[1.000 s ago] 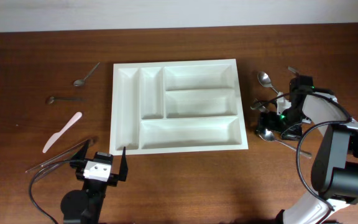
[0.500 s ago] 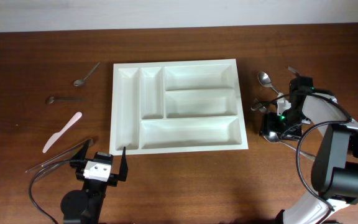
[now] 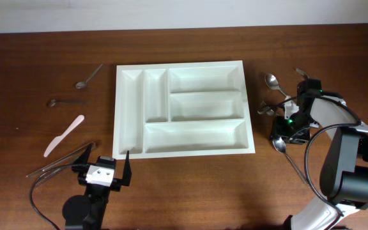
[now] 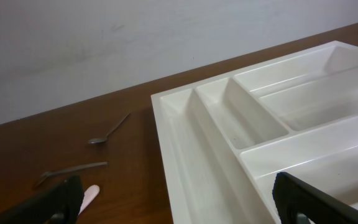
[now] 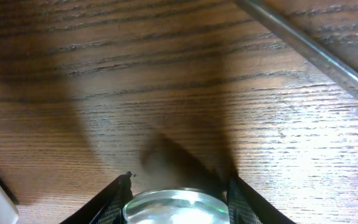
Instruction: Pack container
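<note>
The container (image 3: 117, 108), a large white cutlery tray, lies at mid-table with nothing in its compartments. Its far left corner shows in the left wrist view (image 4: 179, 155). To its right, my right gripper (image 3: 282, 135) is down at the table among loose cutlery. In the right wrist view its fingers (image 5: 178, 186) press on both sides of a shiny spoon's bowl (image 5: 176, 208). From overhead that spoon (image 3: 280, 145) points its handle to the lower right. My left gripper (image 3: 104, 163) stays wide open in front of the container's near left corner (image 4: 176, 186), holding nothing.
Left of the container lie two small spoons (image 3: 89, 75) (image 3: 66, 101), a pale plastic knife (image 3: 64, 135) and several thin utensils (image 3: 62, 160). More spoons (image 3: 272, 81) lie right of it, near the right arm. Another utensil's handle (image 5: 316, 53) crosses the right wrist view.
My right gripper's jaws have closed in on the spoon's bowl, and the spoon has swung so that its handle points more toward the table's front. The left arm has not moved.
</note>
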Robot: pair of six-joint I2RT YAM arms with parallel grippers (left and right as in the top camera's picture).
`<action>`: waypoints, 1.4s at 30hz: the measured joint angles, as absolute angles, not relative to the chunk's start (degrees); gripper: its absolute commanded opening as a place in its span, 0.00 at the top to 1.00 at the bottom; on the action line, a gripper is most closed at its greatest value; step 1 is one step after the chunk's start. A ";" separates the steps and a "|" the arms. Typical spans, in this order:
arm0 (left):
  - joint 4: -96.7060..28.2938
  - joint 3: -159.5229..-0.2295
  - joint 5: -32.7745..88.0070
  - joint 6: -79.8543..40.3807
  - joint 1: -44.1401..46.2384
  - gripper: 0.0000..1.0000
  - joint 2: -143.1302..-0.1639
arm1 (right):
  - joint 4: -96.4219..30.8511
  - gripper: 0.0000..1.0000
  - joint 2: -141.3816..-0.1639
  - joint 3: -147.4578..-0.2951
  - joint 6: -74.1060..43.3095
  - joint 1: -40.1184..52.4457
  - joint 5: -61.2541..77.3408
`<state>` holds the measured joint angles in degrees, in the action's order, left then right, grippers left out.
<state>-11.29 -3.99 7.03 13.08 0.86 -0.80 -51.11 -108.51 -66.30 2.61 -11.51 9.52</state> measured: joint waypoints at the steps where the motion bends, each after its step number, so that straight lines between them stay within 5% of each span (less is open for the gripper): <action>1: -11.29 -3.99 7.03 13.08 0.86 0.01 -0.80 | -51.11 0.51 -108.51 -66.30 2.63 -11.51 9.52; 9: -11.29 -3.99 7.03 13.08 0.86 0.01 -0.80 | -50.78 0.65 -108.62 -66.28 2.83 -11.51 9.54; 18: -11.29 -3.99 7.03 13.08 0.86 0.01 -0.80 | -50.61 0.67 -108.66 -66.15 2.72 -11.51 9.54; 29: -11.29 -3.99 7.03 13.08 0.86 0.01 -0.80 | -50.96 0.25 -108.49 -66.37 2.46 -11.20 11.20; 42: -11.29 -3.99 7.03 13.08 0.86 0.01 -0.80 | -55.16 0.20 -103.70 -64.97 -0.03 -11.20 4.38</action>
